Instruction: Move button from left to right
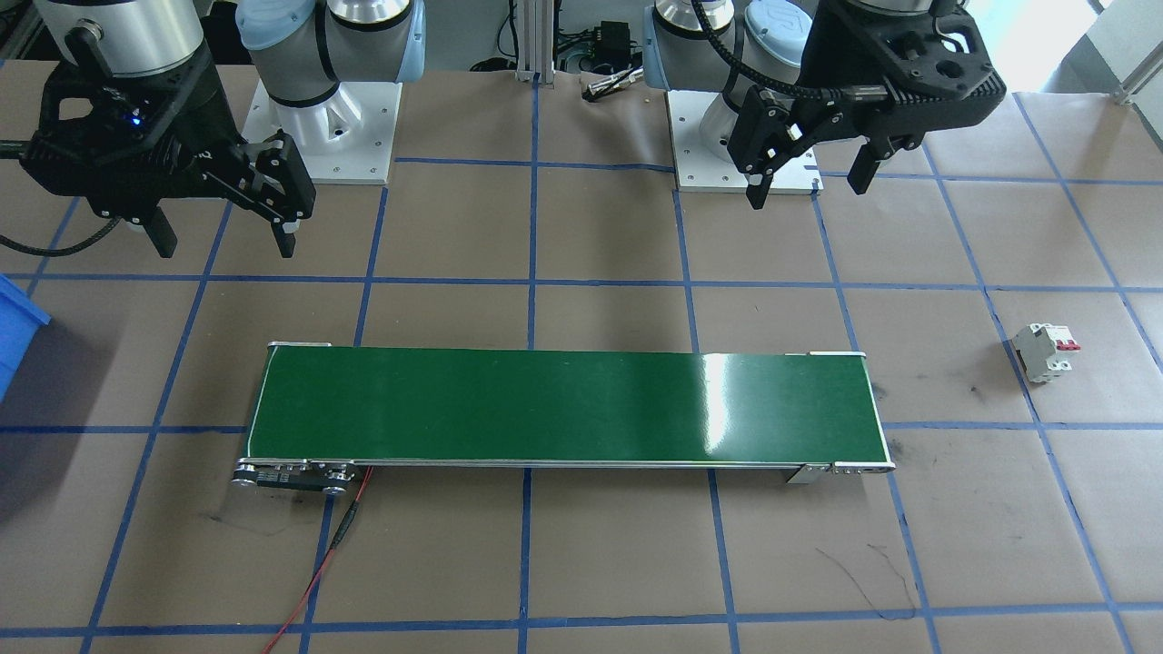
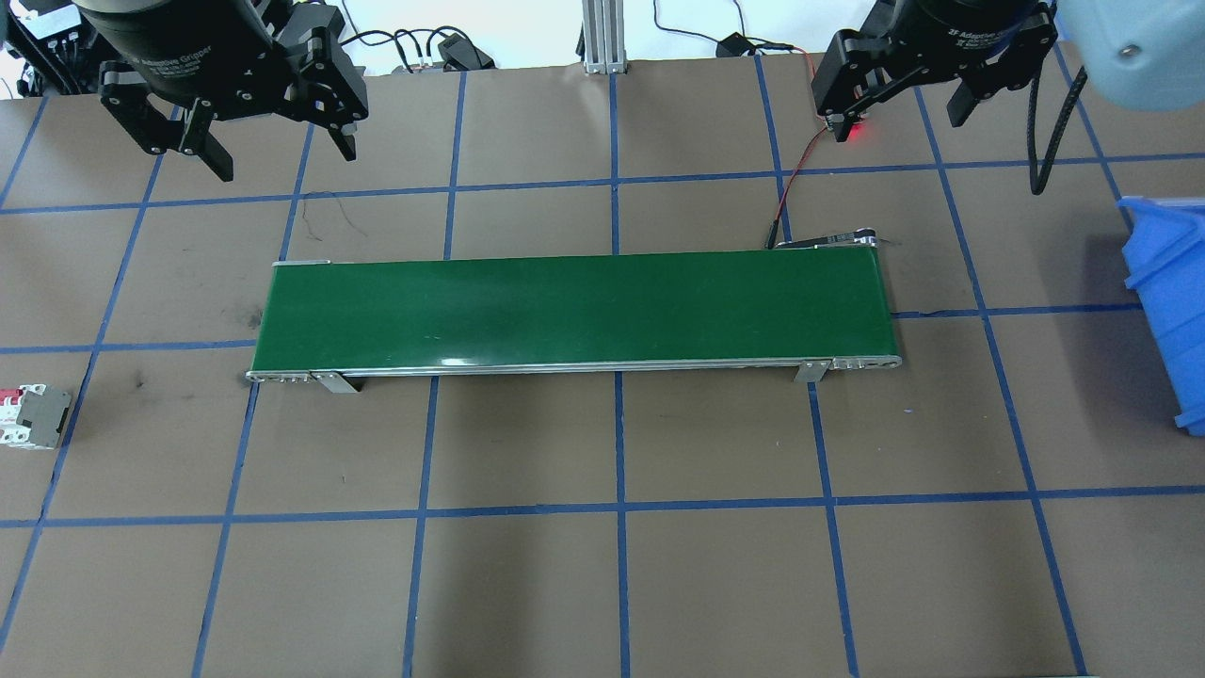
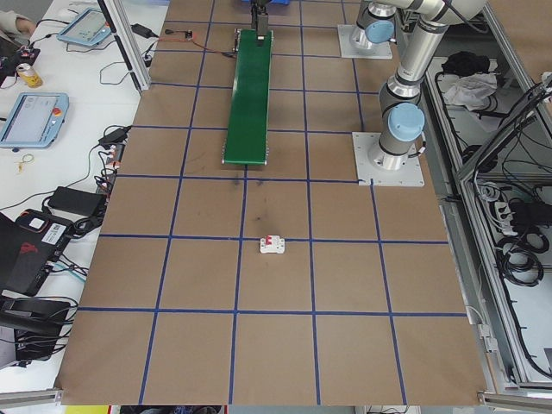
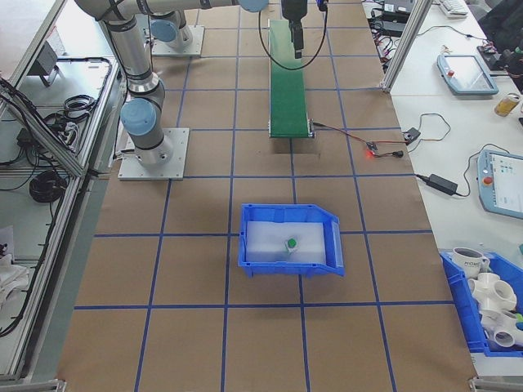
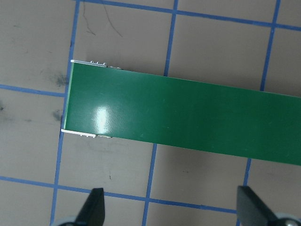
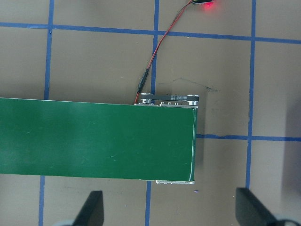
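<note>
Both the left gripper (image 2: 273,151) and right gripper (image 2: 899,118) hover with fingers wide above the conveyor belt (image 2: 574,311), holding nothing.

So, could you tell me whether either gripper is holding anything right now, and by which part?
Nothing is held. The left gripper and the right gripper both hang open and empty above the conveyor belt.

Button: shows in no view as a white block with orange base.
Blue bin (image 4: 290,238): a tiny green-and-white speck (image 4: 289,242) lies inside, perhaps a small part, too small to tell.
Circuit breaker (image 2: 33,417): cut off at the overhead view's 9 o'clock edge.
Left wrist view: only the fingertips (image 5: 95,201) show, at 6 o'clock.
</note>
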Motion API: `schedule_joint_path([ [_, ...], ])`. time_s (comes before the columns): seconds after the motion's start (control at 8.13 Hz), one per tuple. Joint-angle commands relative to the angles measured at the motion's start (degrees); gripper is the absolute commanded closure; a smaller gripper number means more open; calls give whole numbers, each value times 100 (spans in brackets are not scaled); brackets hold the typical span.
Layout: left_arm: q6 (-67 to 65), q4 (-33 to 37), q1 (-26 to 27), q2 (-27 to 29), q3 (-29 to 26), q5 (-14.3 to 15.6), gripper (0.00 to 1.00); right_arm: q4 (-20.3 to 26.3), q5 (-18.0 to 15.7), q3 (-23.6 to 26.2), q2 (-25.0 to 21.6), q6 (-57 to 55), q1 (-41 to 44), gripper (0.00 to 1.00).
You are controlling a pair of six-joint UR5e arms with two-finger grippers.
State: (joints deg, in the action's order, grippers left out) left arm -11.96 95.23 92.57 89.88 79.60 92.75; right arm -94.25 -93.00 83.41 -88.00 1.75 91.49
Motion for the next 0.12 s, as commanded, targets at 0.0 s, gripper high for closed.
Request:
schedule_joint_path([
  [0.0, 616, 40, 6, -5, -6, -126, 0, 21, 18, 8, -6, 1, 1, 0],
])
